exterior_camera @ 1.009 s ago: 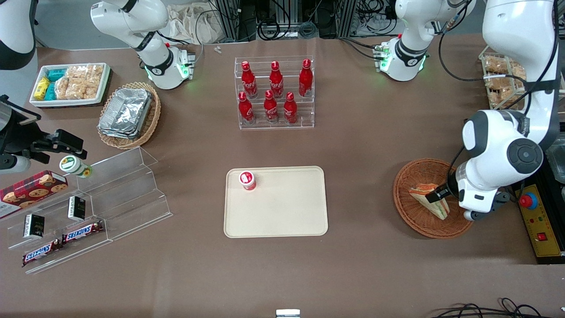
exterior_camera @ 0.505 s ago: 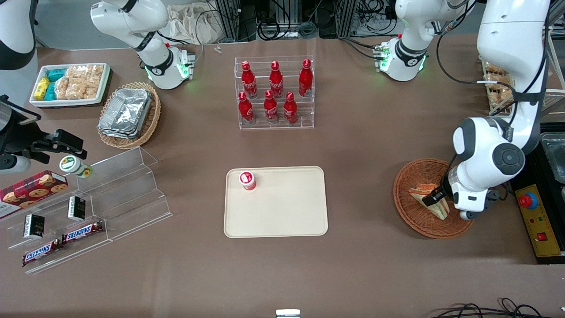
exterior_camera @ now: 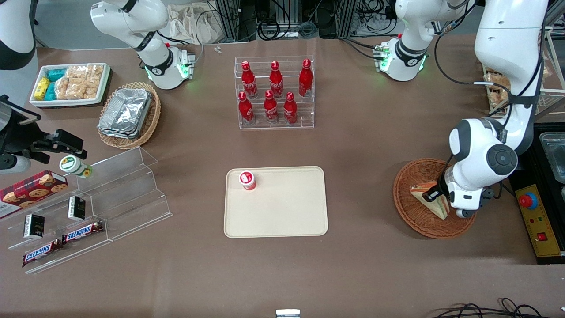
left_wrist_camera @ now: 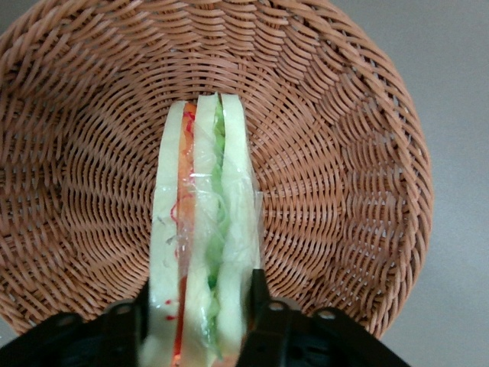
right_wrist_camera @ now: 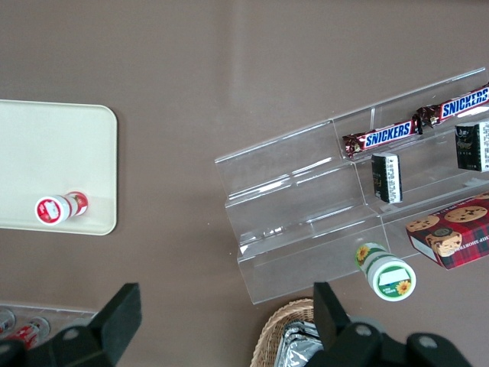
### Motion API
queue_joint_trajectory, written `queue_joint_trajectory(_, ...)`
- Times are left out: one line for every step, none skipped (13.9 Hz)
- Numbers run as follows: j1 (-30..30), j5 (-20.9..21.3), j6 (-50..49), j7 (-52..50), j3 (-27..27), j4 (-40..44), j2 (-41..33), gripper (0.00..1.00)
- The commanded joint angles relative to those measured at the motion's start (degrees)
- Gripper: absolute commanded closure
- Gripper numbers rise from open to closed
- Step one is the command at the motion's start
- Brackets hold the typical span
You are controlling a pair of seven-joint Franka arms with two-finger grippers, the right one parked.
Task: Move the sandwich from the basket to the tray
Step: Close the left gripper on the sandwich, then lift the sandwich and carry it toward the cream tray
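Gripper [left_wrist_camera: 200, 321] pinching sandwich [left_wrist_camera: 200, 245], now lowered to it, in basket [exterior_camera: 408, 212].

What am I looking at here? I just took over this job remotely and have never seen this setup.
Robot arms stand at a brown table. One picture looks down from the front; the other two come from cameras on each arm's wrist. The working arm's pincer is down in the round wicker basket, its fingers on either side of the wrapped sandwich. The sandwich goes to the beige tray, which already carries a small red-capped cup. Red bottles, snacks and foil pans are bystanders.
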Motion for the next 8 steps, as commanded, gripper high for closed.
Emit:
queue_joint_trajectory(1.29,1.12,-1.22,-1.53,-0.28,-1.38,-3.11,1.0)
queue_joint_trajectory(1.21,1.04,-3.67,-1.7,-0.46,-0.77,-4.59,1.0)
queue_joint_trajectory(0.77,1.04,-7.26,-1.88,-0.46,0.45,-6.44,1.0)
queue_joint_trajectory(0.51,1.04,-12.0,-2.05,-0.55,2.81,-8.02,1.0)
queue_joint_trajectory(0.5,1.04,-17.26,-2.06,-0.63,5.54,-9.34,1.0)
queue_joint_trajectory(0.5,0.95,-23.15,-1.45,-0.63,8.96,-10.31,1.0)
queue_joint_trajectory(0.5,0.6,-28.43,-1.01,-0.72,12.73,-10.76,1.0)
queue_joint_trajectory(0.42,0.34,-33.53,-0.83,-1.33,17.21,-10.76,1.0)
